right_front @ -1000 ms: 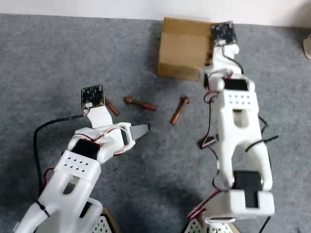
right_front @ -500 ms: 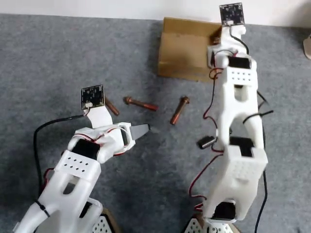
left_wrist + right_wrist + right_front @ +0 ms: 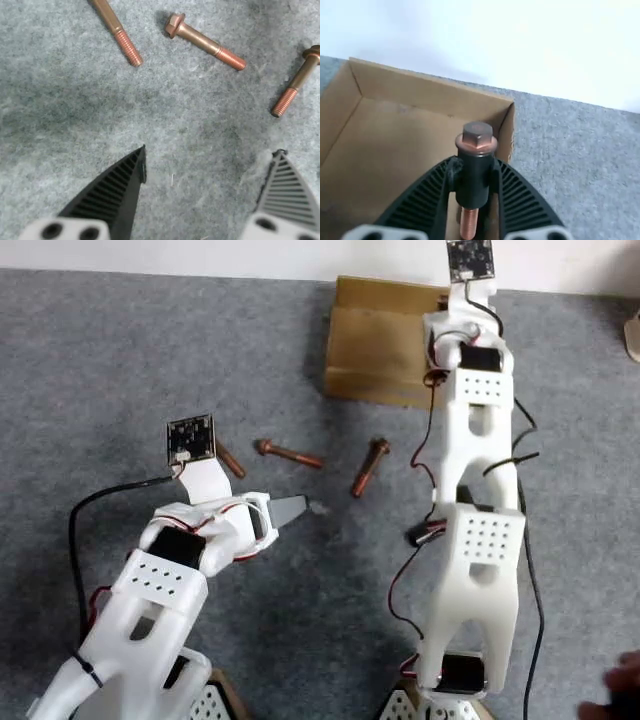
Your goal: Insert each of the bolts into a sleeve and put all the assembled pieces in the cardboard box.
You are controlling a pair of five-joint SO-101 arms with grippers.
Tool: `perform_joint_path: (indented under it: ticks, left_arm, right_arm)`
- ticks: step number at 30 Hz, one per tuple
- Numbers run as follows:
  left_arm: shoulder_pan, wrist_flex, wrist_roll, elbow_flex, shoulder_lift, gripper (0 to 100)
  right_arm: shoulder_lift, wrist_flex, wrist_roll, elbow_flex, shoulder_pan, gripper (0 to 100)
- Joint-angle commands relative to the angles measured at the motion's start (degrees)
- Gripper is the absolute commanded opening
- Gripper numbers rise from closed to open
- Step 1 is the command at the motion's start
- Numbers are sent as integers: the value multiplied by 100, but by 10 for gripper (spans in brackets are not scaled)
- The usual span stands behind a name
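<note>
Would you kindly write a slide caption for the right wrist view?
Right gripper holds a black sleeve with a bolt seated in it, at the open cardboard box.

- This reads as a robotics lab bench or a maker's test rig, not a home or a shop.
- A left arm (image 3: pixel 150 610) and a right arm (image 3: pixel 470 570) in white printed plastic stand at 6 o'clock on perforated bases (image 3: pixel 207 703).
- A loose black cable (image 3: pixel 71 550) and uncased circuit boards (image 3: pixel 190 438) sit on the arms.
- A grey felt mat (image 3: pixel 100 360) covers the table, with a plain white wall (image 3: pixel 200 255) at 12 o'clock.
- The props are sparse: bolts (image 3: pixel 290 453) at centre and a box (image 3: pixel 375 340) towards 1 o'clock.
</note>
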Motion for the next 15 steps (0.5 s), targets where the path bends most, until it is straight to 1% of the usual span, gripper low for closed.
perform_joint_path:
  ticks: [1, 3, 5, 11, 15]
  left_arm:
    - [-22, 9, -44, -48, -31, 361]
    - [-22, -35, -44, -48, -31, 360]
    - [-22, -255, -44, 75, -31, 359]
    - [-22, -1521, -35, 690, -48, 358]
    - [-22, -1626, -44, 743, -75, 358]
  right_arm:
    - [75, 13, -273, -523, -154, 5]
    - [251, 13, -615, -523, -207, 5]
    - [418, 13, -791, -523, -268, 5]
    - [716, 13, -862, -514, -400, 5]
    - [796, 13, -862, -505, -400, 5]
